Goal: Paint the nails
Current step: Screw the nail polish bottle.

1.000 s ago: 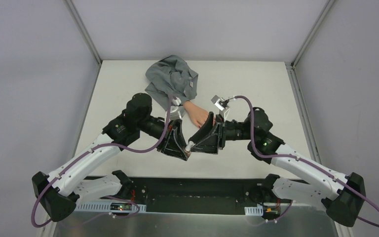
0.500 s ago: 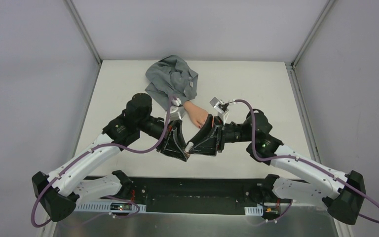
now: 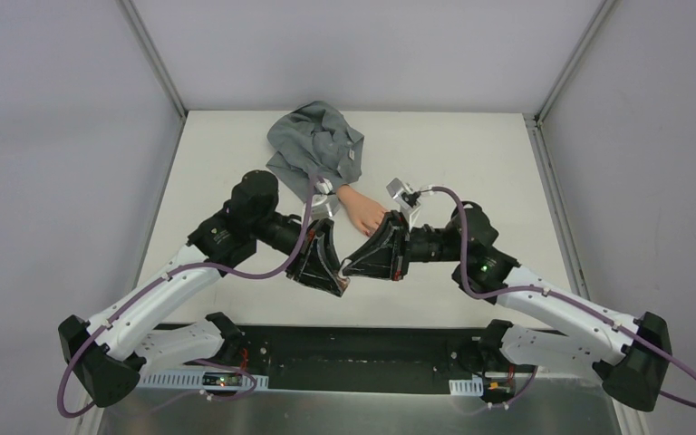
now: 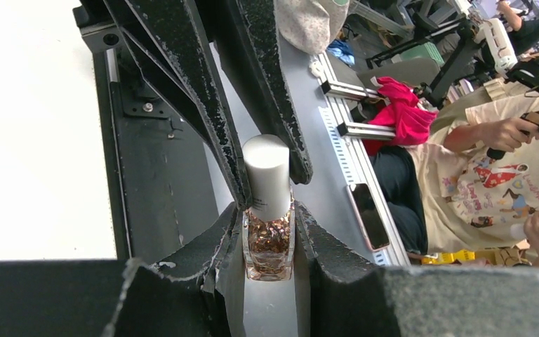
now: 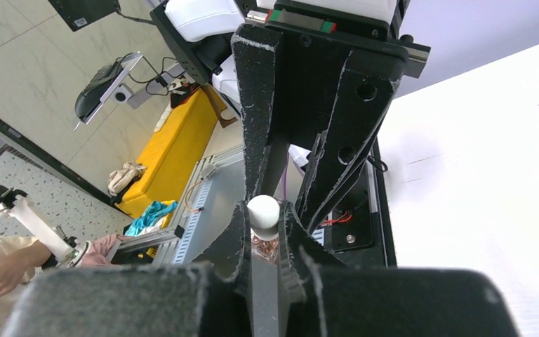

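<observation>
The polish bottle (image 4: 269, 242) is clear glass filled with coppery-pink glitter and wears a plain white cap (image 4: 267, 175), while the left gripper (image 3: 343, 283) and right gripper (image 3: 352, 266) are matt black, flecked pale grey along their worn edges. The arms (image 3: 159, 299) are white with black joints and trail purple cables (image 3: 263, 272), and a small green light (image 3: 485, 265) glows on the right one. The fake hand (image 3: 362, 213) is peach, its sleeve (image 3: 313, 145) plain grey, and the table (image 3: 480, 154) is off-white between pale grey walls (image 3: 54, 136).
</observation>
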You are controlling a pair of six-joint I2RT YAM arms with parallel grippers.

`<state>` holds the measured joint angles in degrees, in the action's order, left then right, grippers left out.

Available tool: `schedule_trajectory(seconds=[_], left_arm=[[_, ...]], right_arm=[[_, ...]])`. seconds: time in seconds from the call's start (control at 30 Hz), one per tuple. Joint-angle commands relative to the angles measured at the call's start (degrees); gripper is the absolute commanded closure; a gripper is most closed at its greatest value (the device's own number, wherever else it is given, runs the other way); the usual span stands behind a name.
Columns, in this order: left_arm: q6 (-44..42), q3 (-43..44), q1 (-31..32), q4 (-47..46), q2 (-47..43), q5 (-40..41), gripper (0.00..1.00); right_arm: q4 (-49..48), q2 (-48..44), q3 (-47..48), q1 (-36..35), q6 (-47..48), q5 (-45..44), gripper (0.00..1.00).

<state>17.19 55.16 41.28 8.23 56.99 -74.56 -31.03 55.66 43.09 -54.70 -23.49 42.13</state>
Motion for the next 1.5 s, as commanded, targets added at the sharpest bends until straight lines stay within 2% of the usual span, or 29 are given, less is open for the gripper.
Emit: schedule_trajectory(seconds=[0.0,0.27,0.5,0.77,1.13,1.3,1.47], left_arm=[[-2.43,1.53,0.25,-2.43,-0.88,4.11,1.00],[-4.25,-0.24,-1.29,-2.45,-3.61,14.88,1.00],[-4.92,-1.47,-2.86,-2.26,-5.80,24.57,1.00],[-4.22,-3.13,-5.77,-1.75,-8.58,38.71,1.00],[-3.48,-4.59,-6.25,-0.80,-10.06,51.14,1.00],[-3.43,-4.73,-6.32,-0.11,-10.27,53.60,1.00],[-4.45,-4.14,-6.29,-0.44,-9.89,48.92,1.00]], right_arm=[[0.73,-2.52,1.25,-1.38,0.29,-4.39,1.00],[9.69,-4.50,-0.99,-2.11,-1.53,-15.56,1.00],[16.22,-2.40,-0.41,-5.56,-2.43,-25.52,1.00],[25.56,3.92,3.92,-11.22,-4.40,-40.14,1.00],[28.15,16.22,12.96,-16.19,-13.80,-58.09,1.00],[30.68,19.47,17.87,-17.12,-13.81,-63.49,1.00],[30.50,18.29,18.92,-17.16,-11.99,-65.53,1.00]])
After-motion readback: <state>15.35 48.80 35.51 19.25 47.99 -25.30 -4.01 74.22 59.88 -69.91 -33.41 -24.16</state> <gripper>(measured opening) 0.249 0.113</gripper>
